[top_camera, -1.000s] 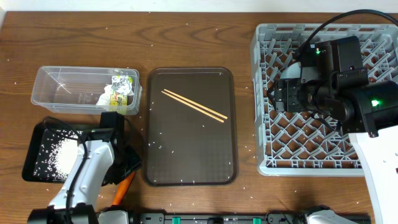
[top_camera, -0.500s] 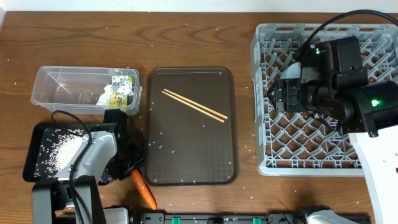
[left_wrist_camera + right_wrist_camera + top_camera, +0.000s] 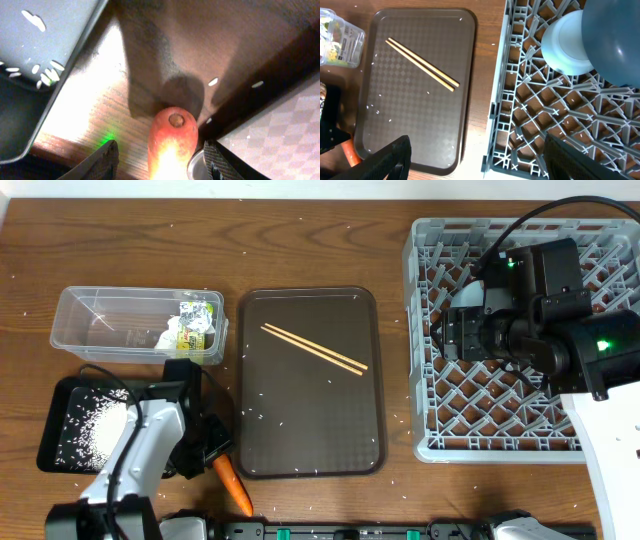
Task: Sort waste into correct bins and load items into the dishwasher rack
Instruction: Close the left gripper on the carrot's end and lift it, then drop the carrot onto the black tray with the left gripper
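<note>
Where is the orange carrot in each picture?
Overhead: carrot at bottom left, beside the brown tray.
Left wrist: carrot at bottom middle, very close; tray at lower right.
Right wrist: carrot is an orange sliver at the bottom-left edge, left of the tray.
Shared landmark: the brown tray.

No words or numbers can be read anywhere. The yellow-green snack wrapper (image 3: 190,327) in the clear tub (image 3: 100,310) at the far left has some dark print on it. The print is too small and blurry to read.
</note>
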